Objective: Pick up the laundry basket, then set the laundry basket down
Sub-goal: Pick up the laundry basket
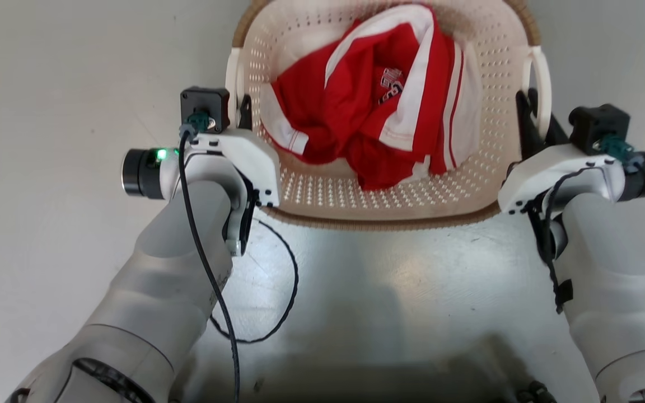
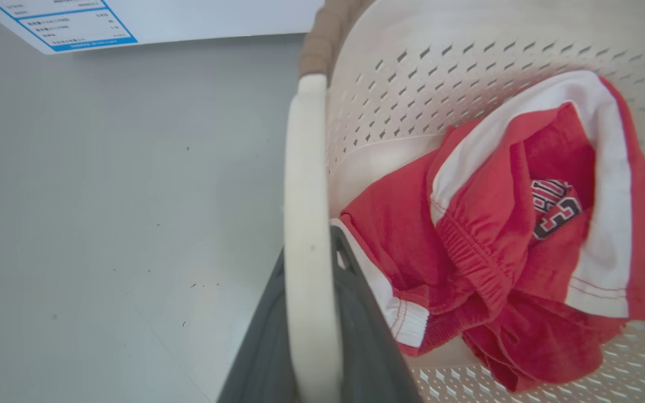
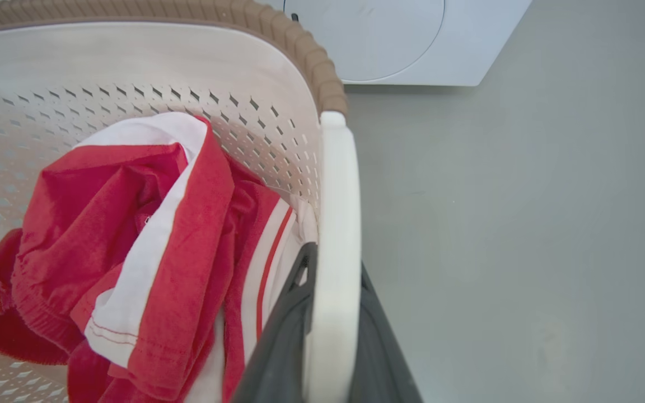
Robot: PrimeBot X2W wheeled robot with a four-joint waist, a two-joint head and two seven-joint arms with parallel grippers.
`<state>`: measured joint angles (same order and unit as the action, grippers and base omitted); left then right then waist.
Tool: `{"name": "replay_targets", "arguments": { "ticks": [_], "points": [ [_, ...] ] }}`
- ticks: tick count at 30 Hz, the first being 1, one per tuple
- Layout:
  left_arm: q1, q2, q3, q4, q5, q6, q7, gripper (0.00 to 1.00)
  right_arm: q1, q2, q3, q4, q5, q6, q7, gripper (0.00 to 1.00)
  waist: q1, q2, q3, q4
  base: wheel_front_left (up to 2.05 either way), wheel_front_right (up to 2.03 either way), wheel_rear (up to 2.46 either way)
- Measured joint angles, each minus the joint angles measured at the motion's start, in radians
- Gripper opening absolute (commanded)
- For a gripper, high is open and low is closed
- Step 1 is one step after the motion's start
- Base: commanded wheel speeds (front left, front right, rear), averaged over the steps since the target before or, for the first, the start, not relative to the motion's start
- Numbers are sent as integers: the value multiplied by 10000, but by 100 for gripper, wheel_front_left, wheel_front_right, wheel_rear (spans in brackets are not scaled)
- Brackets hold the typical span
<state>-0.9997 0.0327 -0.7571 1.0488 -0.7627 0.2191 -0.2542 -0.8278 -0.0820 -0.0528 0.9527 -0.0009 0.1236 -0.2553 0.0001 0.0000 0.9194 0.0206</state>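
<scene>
The cream laundry basket (image 1: 322, 193) with perforated walls and a brown rim sits between my two arms, holding red and white clothes (image 1: 378, 106). My left gripper (image 1: 239, 109) is shut on the basket's left white loop handle (image 2: 305, 224), with a dark finger (image 2: 367, 336) on either side of it. On the other side, my right gripper (image 1: 532, 120) is shut on the right loop handle (image 3: 336, 252), which runs between its dark fingers (image 3: 277, 347). I cannot tell whether the basket rests on the floor.
Pale grey floor (image 1: 48, 84) lies on both sides of the basket. A white washer (image 3: 401, 39) stands just beyond the basket's far rim, and its labelled panel (image 2: 70, 22) shows in the left wrist view. A black cable (image 1: 286, 291) loops under my left arm.
</scene>
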Motion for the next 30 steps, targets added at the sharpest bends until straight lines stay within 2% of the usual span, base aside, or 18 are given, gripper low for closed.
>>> {"name": "replay_targets", "arguments": {
  "ticks": [11, 12, 14, 16, 17, 23, 30],
  "points": [
    [494, -21, -830, 1129, -761, -360, 537, 0, -428, 132, 1250, 2491, 253, -4, 8, 0, -1, 0, -1539, -261, 0, 0, 0],
    [580, -27, -930, 1183, -836, -416, 627, 0, -416, 127, 1478, 2635, 453, -4, 67, 0, 0, 0, -1727, -286, 0, 0, 0],
    [1251, -4, -1254, 1590, -1204, -616, 1122, 0, -92, 123, 3496, 2721, 2364, -10, 947, 0, 0, 0, -3132, -501, 0, 0, 0],
    [1492, 4, -1337, 1695, -1289, -675, 1319, 0, 194, 119, 3994, 2608, 2894, -17, 1298, 0, 0, 0, -3568, -579, 0, 0, 0],
    [1886, -2, -1469, 1806, -1476, -771, 1534, 0, 556, 104, 4692, 2477, 3544, -90, 1726, 0, 0, 0, -4237, -703, 0, 0, 0],
    [2545, 12, -1607, 1990, -1737, -957, 2029, 0, 1021, 75, 5722, 2322, 4608, -96, 2614, 0, -1, 0, -5548, -959, 0, 0, 0],
    [3197, 15, -1820, 1973, -2023, -1066, 2230, 0, 1374, 79, 6431, 2516, 5235, -96, 2941, 0, -1, 0, -6959, -1116, 0, 0, 0]
  ]
}}
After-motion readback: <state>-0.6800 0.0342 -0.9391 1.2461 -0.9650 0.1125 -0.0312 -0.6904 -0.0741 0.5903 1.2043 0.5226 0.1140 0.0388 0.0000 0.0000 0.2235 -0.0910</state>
